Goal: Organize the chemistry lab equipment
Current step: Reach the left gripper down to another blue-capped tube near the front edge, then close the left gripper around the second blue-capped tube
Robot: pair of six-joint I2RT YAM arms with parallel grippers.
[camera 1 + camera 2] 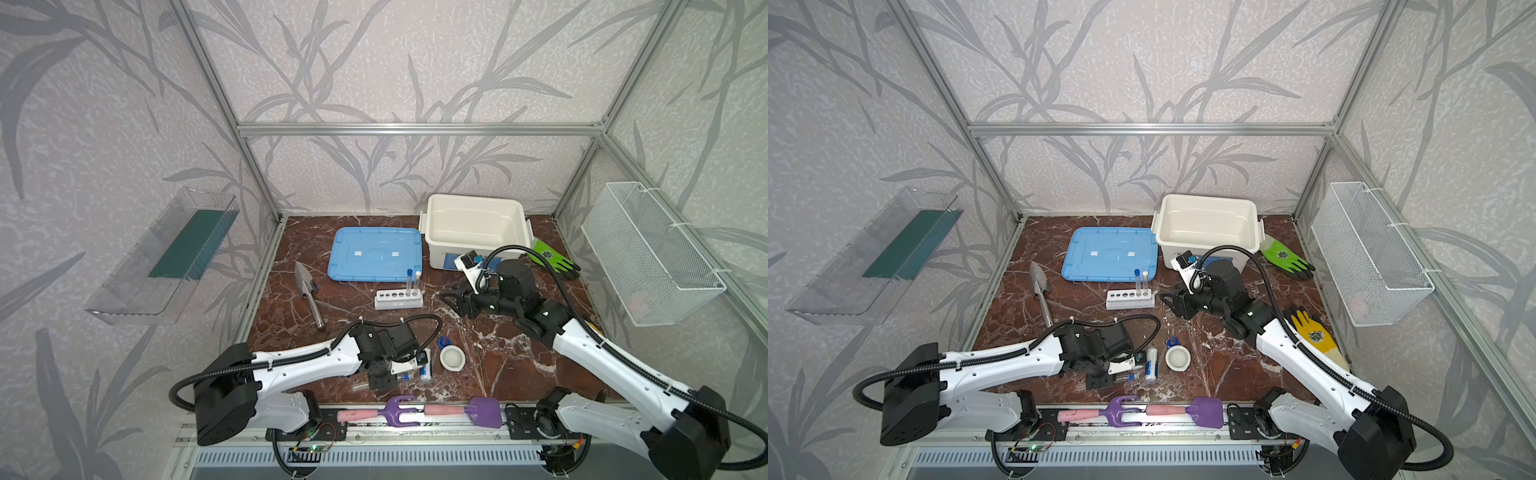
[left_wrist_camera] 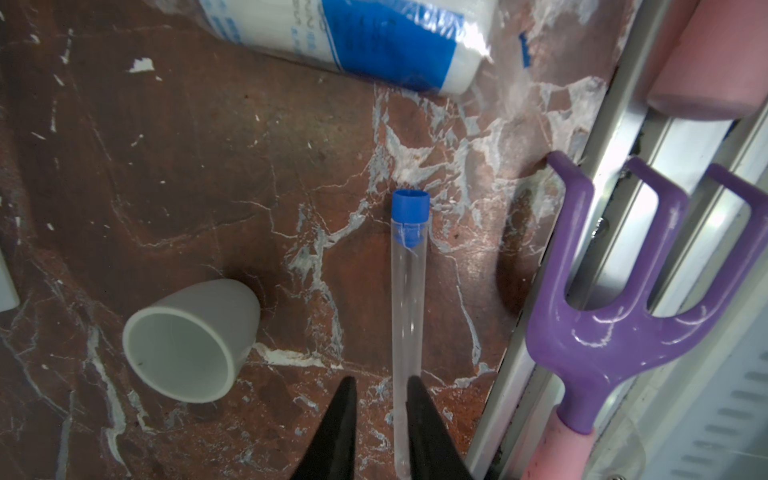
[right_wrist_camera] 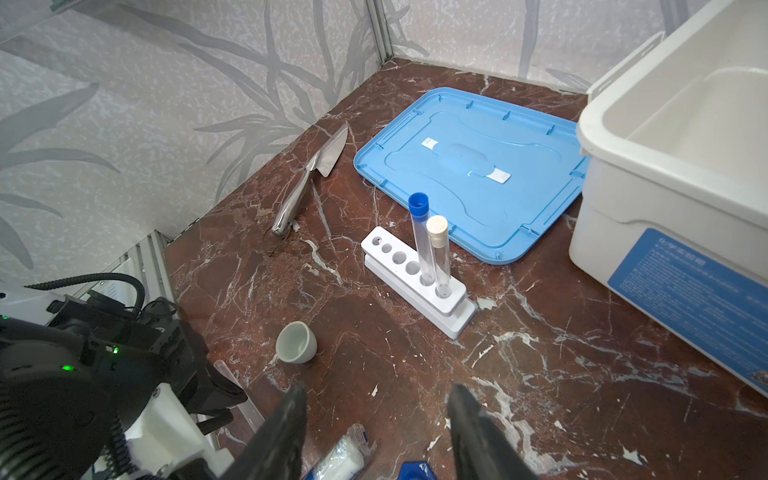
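A clear blue-capped test tube [image 2: 409, 291] lies on the marble below the fingers of my left gripper [image 2: 381, 380]. The jaws are mostly shut above it and do not touch it. Close by lie a small white cup [image 2: 187, 345] on its side and the white blue-labelled bottle [image 2: 353, 37]. The white bowl [image 1: 452, 356] and small blue piece [image 1: 444, 343] sit right of the bottle. Two capped tubes [image 3: 419, 232] stand at one end of the white six-hole rack [image 3: 415, 282]. My right gripper [image 3: 377, 390] hovers open and empty, right of the rack.
An open white bin [image 1: 473, 199] and its blue lid [image 1: 376, 253] lie at the back. A metal trowel [image 1: 307, 286] is left of the rack. A purple rake [image 1: 399, 411] and shovel [image 1: 484, 411] lie along the front rail. Green glove [image 1: 552, 259], yellow glove [image 1: 1312, 336], wire basket [image 1: 648, 257] on the right.
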